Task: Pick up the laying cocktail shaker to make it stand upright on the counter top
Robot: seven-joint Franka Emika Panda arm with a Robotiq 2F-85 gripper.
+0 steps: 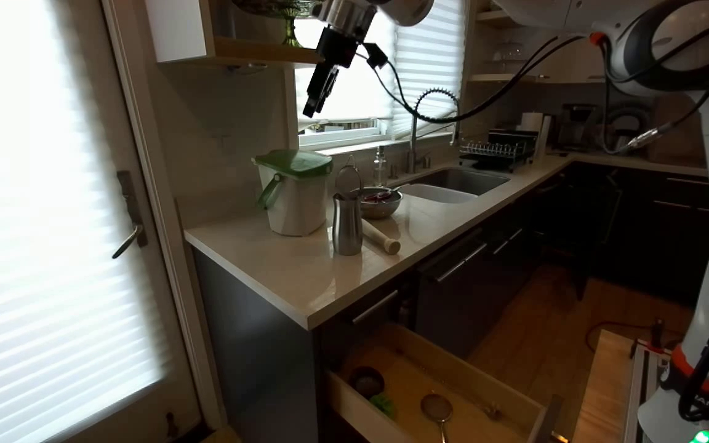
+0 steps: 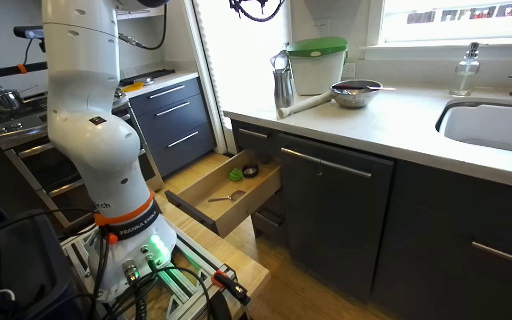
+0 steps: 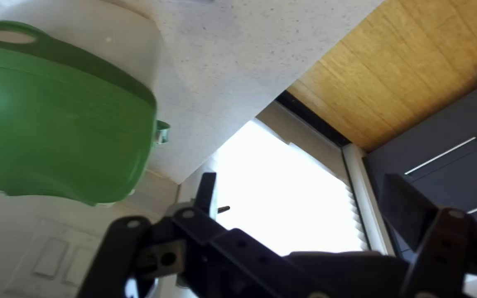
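Observation:
The cocktail shaker (image 1: 347,226), a silver-grey metal cylinder, stands upright on the counter top (image 1: 262,249) near its corner. It also stands upright in an exterior view (image 2: 284,89), on the pale counter top (image 2: 398,122). A metal strainer (image 1: 348,180) appears to stick up from its mouth. My gripper (image 1: 316,106) is high above the counter, above the white and green container and apart from the shaker. In the wrist view the gripper's fingers (image 3: 300,180) are wide apart with nothing between them. The shaker cannot be made out in the wrist view; the counter top (image 3: 238,66) shows there.
The white container with green lid (image 1: 296,191) stands behind the shaker. A pale wooden stick-like utensil (image 1: 381,236) leans against a metal bowl (image 2: 356,94) beside the shaker. An open drawer (image 2: 225,195) juts out below. A wall shelf (image 1: 256,50) is close to the gripper.

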